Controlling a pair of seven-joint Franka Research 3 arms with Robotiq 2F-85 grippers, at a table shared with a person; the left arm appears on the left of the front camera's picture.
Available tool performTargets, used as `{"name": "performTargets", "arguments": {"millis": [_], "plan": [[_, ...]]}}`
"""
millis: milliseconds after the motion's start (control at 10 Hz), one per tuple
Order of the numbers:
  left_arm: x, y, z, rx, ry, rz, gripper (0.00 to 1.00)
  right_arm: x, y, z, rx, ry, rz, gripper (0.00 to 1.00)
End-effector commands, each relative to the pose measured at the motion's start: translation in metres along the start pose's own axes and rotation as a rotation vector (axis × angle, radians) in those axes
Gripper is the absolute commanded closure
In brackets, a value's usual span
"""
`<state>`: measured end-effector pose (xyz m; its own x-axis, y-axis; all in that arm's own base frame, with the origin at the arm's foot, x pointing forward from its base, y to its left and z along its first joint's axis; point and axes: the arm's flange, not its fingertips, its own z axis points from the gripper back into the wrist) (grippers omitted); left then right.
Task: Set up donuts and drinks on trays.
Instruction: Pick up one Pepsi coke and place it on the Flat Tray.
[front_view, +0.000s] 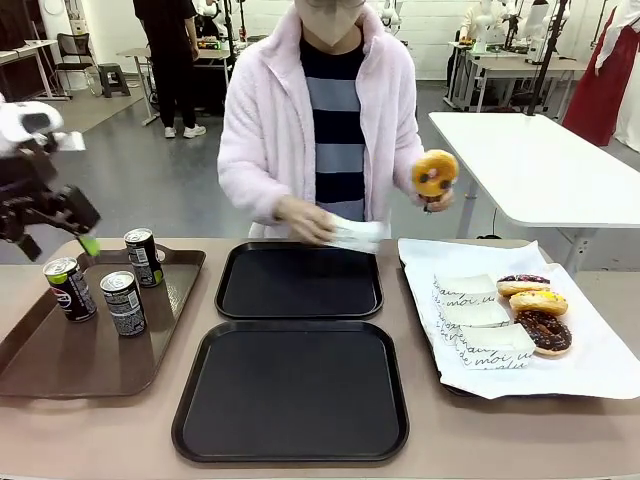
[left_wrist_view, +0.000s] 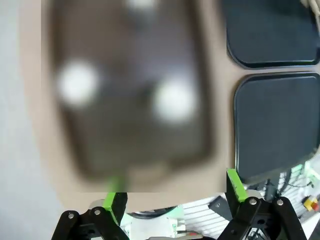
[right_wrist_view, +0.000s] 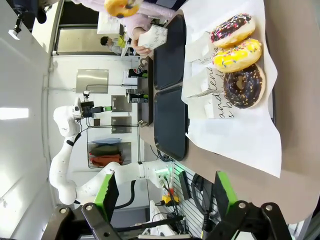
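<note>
Three dark drink cans (front_view: 123, 302) stand on a brown tray (front_view: 60, 365) at the left. My left gripper (front_view: 58, 245) hovers open just above and behind them; in its wrist view my left gripper (left_wrist_view: 175, 195) looks down on their blurred silver tops (left_wrist_view: 172, 100). Two black trays lie bare in the middle, the far tray (front_view: 299, 280) and the near tray (front_view: 291, 390). The person holds an orange-glazed donut (front_view: 435, 172) in one hand and a white paper sleeve (front_view: 350, 233) in the other. Three donuts (front_view: 538, 301) lie on white paper at the right. My right gripper (right_wrist_view: 166, 192) is open, off to the near side of them.
The white paper (front_view: 600, 360) lining the right tray also carries several lettered paper sleeves (front_view: 475, 320). A white table (front_view: 540, 165) stands behind at the right. Bare tabletop (front_view: 100, 430) runs along the front edge.
</note>
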<state>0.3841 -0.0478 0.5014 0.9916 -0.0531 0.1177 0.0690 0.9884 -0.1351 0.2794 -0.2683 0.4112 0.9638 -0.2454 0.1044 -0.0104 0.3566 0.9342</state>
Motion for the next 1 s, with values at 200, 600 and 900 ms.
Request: {"name": "performTargets", "arguments": {"millis": [200, 600, 900], "plan": [[0.025, -0.027, -0.036, 0.127, -0.053, 0.036, 0.00, -0.002, -0.001, 0.001, 0.002, 0.010, -0.007, 0.00], [0.016, -0.028, -0.032, 0.093, -0.033, 0.002, 0.00, -0.002, -0.001, 0.001, 0.002, 0.010, -0.007, 0.00], [0.016, -0.028, -0.032, 0.093, -0.033, 0.002, 0.00, -0.002, -0.001, 0.001, 0.002, 0.010, -0.007, 0.00]]}}
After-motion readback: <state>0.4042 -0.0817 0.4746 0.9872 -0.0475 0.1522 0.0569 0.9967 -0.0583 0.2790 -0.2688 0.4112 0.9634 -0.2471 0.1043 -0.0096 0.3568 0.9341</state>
